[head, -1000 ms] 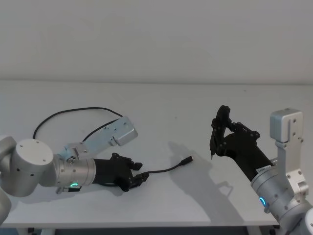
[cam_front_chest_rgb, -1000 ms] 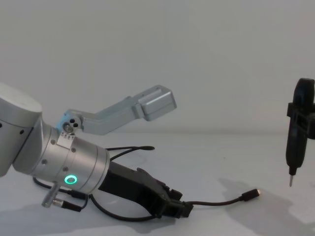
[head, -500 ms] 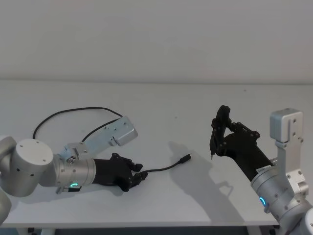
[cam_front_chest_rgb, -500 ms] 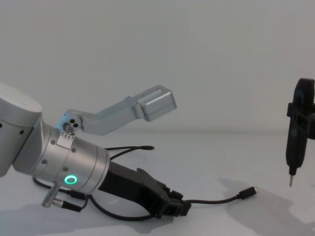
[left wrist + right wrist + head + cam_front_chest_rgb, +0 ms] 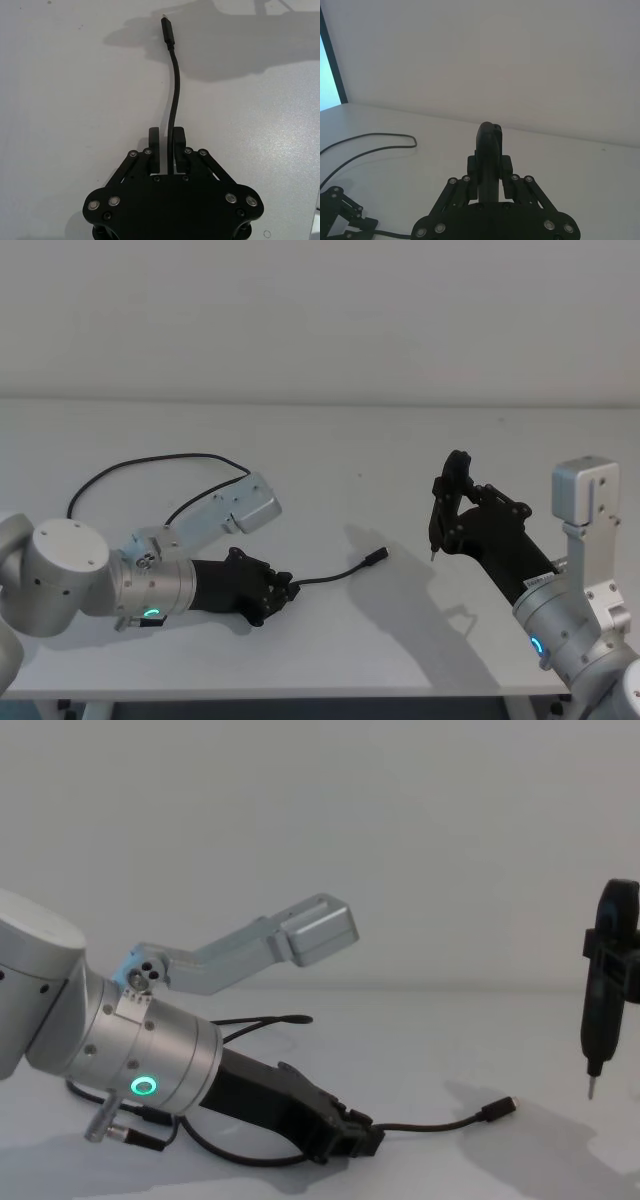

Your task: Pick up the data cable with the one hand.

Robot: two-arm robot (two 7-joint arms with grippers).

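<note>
The data cable (image 5: 330, 577) is a thin black cord lying on the white table (image 5: 400, 450). Its small plug (image 5: 377, 557) points toward the right arm. My left gripper (image 5: 289, 591), black with a green-ringed silver wrist, lies low over the table and is closing on the cable. In the left wrist view the cable (image 5: 173, 95) runs out from between the nearly closed fingers (image 5: 179, 142) to the plug (image 5: 166, 27). In the chest view the gripper (image 5: 365, 1140) is closing around the cable (image 5: 430, 1127) just above the tabletop. The cord's far part loops (image 5: 130, 468) behind the left arm.
My right gripper (image 5: 452, 527) hangs at the right, shut on a slim dark upright tool (image 5: 450, 495) with a needle tip (image 5: 590, 1092). A silver camera bracket (image 5: 245, 508) juts above the left wrist. The table's front edge (image 5: 320, 692) is close.
My left gripper has stayed in place while its fingers closed in around the cable, and the plug has slid a little toward it. The right arm has not moved.
</note>
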